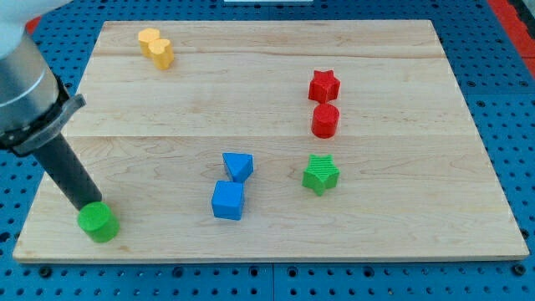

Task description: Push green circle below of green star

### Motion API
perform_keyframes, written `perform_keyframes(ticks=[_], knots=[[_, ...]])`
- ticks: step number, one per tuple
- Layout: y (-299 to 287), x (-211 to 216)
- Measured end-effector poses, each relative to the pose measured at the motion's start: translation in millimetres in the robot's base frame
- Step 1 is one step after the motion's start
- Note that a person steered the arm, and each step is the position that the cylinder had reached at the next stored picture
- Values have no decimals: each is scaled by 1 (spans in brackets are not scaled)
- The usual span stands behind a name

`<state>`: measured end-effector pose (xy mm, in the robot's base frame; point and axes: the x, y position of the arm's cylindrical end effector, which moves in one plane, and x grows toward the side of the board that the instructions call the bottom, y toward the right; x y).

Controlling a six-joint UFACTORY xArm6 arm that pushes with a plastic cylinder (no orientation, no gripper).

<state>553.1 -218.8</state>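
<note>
The pale wooden bench [276,84] lies on a blue perforated surface [510,100]. My arm slants in from the bench's left edge; I carry no pincer, only a dark rod, my tip [90,206] touching the green circle [99,223] at the bottom-left corner. The green star [320,174] sits well apart, right of centre.

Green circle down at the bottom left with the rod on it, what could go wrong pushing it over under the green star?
1. The green circle sits near the board's bottom edge; it could slide off.
2. The blue cube lies along the way to the green star and may get bumped.
3. My tip touches the round block's upper left; it could slip past.
</note>
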Motion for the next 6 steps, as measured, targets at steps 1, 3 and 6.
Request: perform_keyframes(ticks=[1,3,6], knots=[[-10,4],[-13,25],[44,37]])
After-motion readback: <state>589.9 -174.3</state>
